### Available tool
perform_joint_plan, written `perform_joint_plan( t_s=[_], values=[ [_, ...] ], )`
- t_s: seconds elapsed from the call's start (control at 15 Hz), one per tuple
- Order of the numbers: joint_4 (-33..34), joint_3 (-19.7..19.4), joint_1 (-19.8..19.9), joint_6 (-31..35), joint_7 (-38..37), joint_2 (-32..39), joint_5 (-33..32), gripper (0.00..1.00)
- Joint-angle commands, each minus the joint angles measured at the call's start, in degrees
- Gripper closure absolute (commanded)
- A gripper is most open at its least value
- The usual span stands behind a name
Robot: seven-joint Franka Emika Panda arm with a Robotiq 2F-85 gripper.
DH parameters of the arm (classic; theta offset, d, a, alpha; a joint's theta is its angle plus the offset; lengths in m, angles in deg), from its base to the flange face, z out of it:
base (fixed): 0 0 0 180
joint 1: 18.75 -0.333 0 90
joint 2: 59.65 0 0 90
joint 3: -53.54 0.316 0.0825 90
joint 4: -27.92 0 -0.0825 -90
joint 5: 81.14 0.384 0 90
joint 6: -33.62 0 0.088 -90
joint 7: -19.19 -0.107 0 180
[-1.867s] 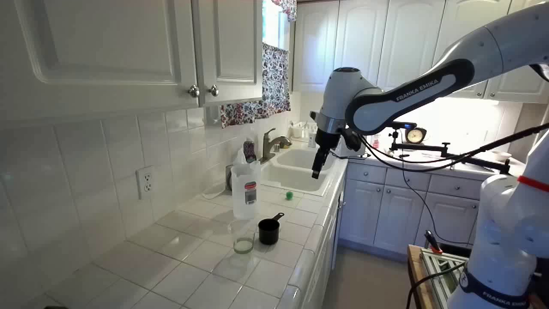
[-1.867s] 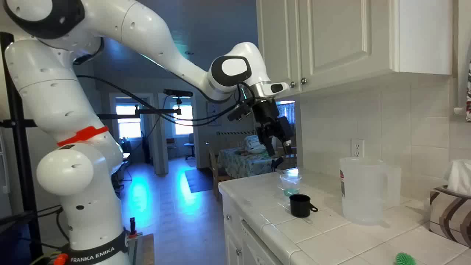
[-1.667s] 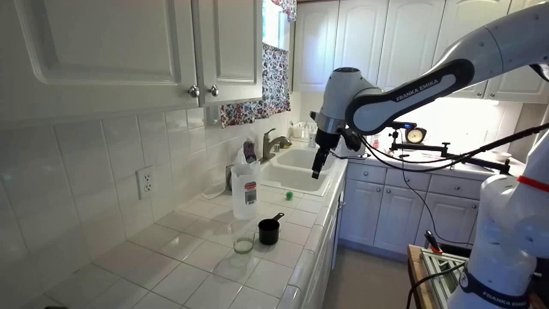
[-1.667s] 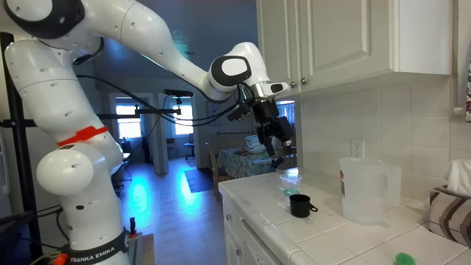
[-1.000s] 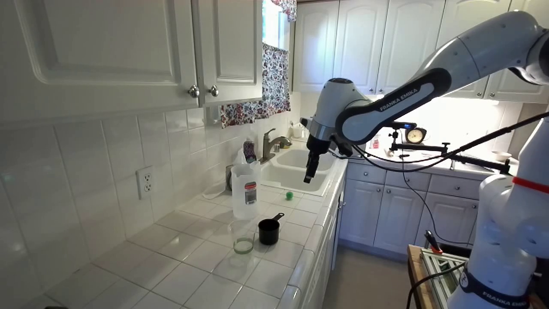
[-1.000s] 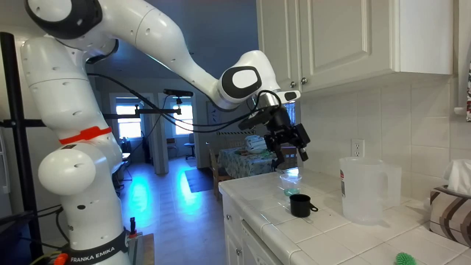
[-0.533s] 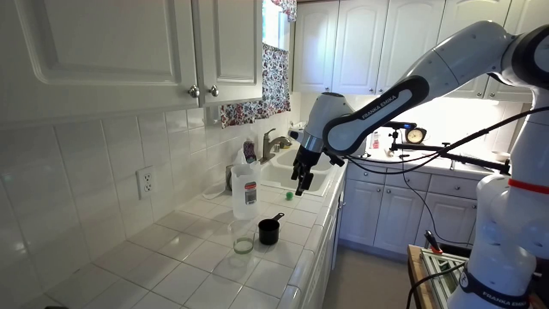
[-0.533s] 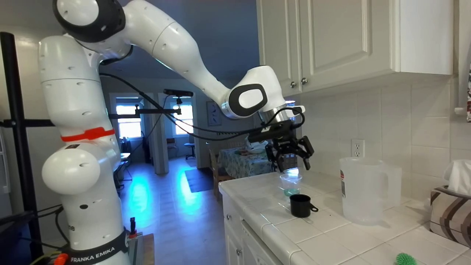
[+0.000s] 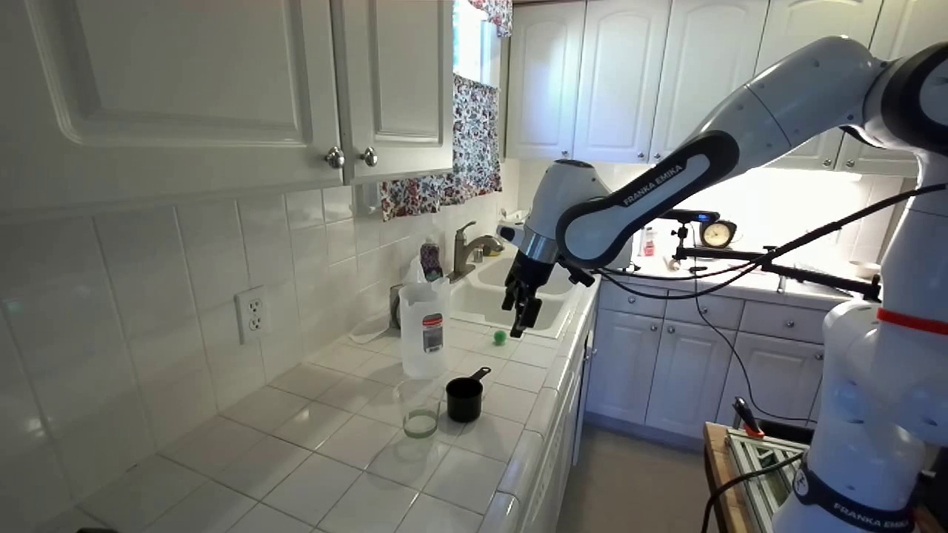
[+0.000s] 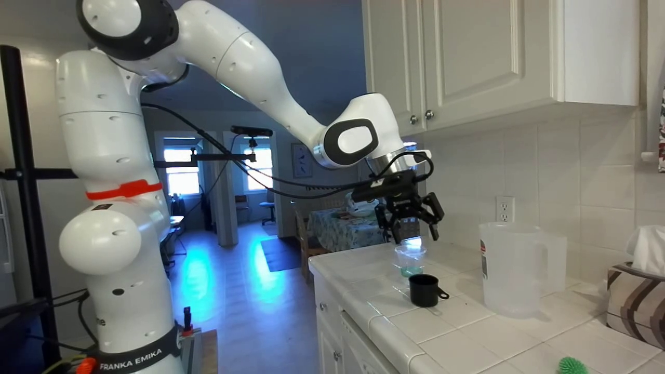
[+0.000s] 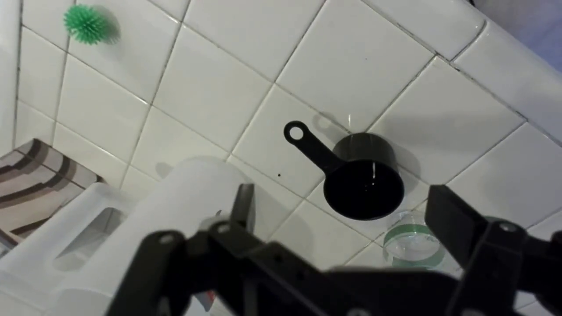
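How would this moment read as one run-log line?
pincer: open, holding nothing, above tiled counter | black cup: upright on counter | clear cup: beside black cup | pitcher: upright nearby | green spiky ball: on counter

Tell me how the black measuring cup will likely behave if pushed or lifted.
The black measuring cup stands upright on glossy tiles, so a push would probably slide it. Its smooth, solid-looking wall suggests stiffness. The handle jutting from one side may make it swivel.
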Motion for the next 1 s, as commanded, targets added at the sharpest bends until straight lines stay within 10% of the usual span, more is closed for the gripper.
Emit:
perform_joint_plan(
  t_s=[0.0,0.4,0.93],
  values=[
    [0.0,0.2,0.2,-0.1,-0.1,0.0,-0.1,0.00],
    [0.0,0.2,0.2,-0.1,-0.1,0.0,-0.1,0.00],
    [0.6,-1.5,-2.0,9.9,23.9,3.1,9.5,0.00]
  ],
)
